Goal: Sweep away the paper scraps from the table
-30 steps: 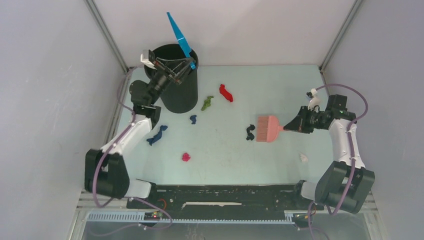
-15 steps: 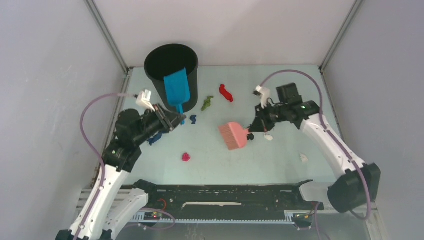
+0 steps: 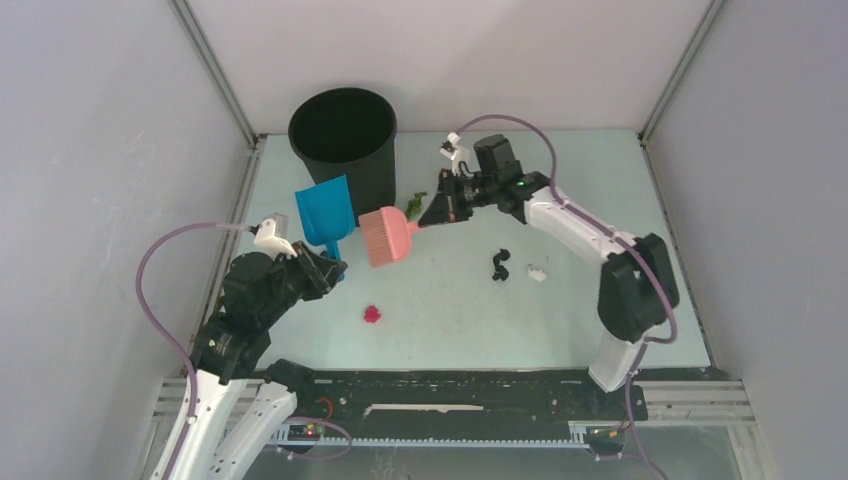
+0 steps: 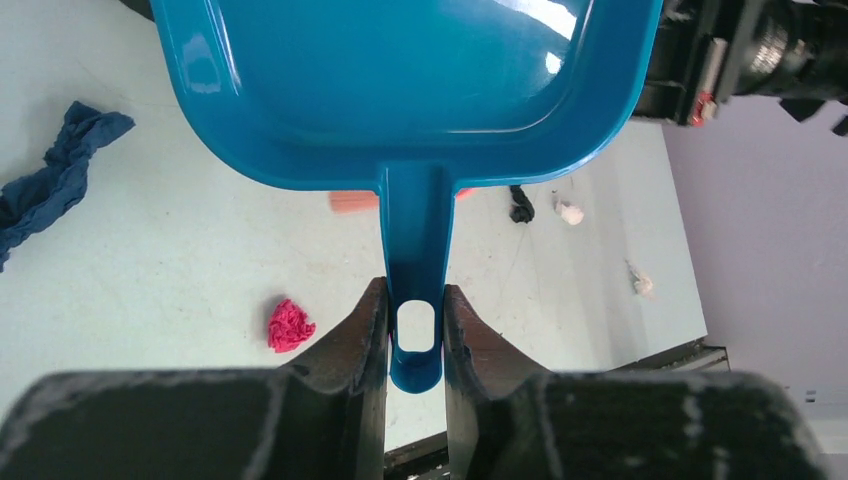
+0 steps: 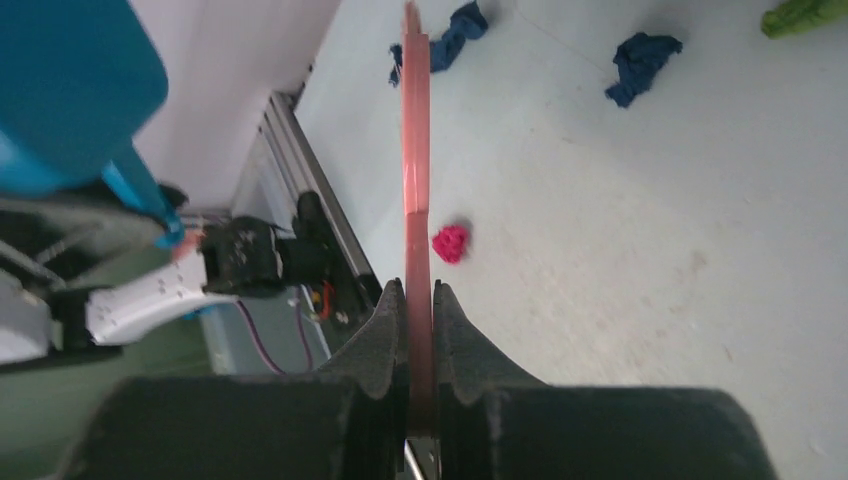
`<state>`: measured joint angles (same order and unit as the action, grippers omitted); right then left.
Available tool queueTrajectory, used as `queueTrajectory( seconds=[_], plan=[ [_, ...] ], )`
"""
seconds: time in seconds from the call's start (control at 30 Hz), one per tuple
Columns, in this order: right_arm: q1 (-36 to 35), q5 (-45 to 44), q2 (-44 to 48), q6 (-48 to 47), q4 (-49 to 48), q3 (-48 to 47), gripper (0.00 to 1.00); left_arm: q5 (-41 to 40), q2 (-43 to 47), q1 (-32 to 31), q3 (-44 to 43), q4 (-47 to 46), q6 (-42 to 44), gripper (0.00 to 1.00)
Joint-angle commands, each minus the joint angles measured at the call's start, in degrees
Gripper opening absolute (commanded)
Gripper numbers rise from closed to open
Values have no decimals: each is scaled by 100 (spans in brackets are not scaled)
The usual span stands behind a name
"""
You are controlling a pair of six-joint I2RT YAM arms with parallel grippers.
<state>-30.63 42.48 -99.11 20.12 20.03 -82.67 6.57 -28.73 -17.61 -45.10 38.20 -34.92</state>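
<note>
Paper scraps (image 3: 372,314) strewn over the pale green surface (image 3: 590,165): magenta scrap alone toward the near edge, left of middle, bare room all round it; black scrap (image 3: 499,264) and a small white bit (image 3: 537,273) just beside each other near the middle; green scrap (image 3: 414,203) at the foot of the black bin (image 3: 345,135); dark blue scrap (image 4: 50,180) close to the pan on the left side. Crowded toward the far left corner: bin first, blue dustpan (image 3: 325,210) just in front of it, pink brush (image 3: 385,237) close beside the pan's right rim, its head toward the pan. Left pincer (image 4: 415,305) pinching the dustpan's handle from both sides at its hanging hole; right pincer (image 5: 418,295) pressed tight on the brush's thin handle. Wide open room along the right edge and along the near edge. Against half a second before: dustpan down from the bin's front and nearer the left edge; brush carried from the middle across toward the far left, right arm stretched over the far half; magenta, black and white bits unmoved.
</note>
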Motion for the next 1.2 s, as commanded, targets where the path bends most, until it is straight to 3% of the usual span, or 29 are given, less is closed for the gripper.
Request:
queueTrajectory(
  seconds=[0.0, 0.2, 0.43, 1.0, 1.1, 1.17],
  plan=[
    [-115, 25, -722, 1991, -1117, -495, 0, -175, 111, -2, -145, 158, 84, 0],
    [-204, -595, -1237, 2272, -923, -768, 0, -202, 165, 2, -167, 250, 95, 0],
    [-142, -1556, -1281, 2388, -542, -458, 0, -78, 122, 2, -90, 173, 22, 0],
    [437, -1629, -548, 1967, -151, 580, 0, 197, -230, -3, 58, -265, -53, 0],
    [739, -1589, -123, 1636, 197, 886, 0, 241, -329, 1, 84, -391, -39, 0],
    [954, -1498, 25, 1189, 935, 917, 0, 303, -417, 1, 114, -483, -31, 0]
  ],
)
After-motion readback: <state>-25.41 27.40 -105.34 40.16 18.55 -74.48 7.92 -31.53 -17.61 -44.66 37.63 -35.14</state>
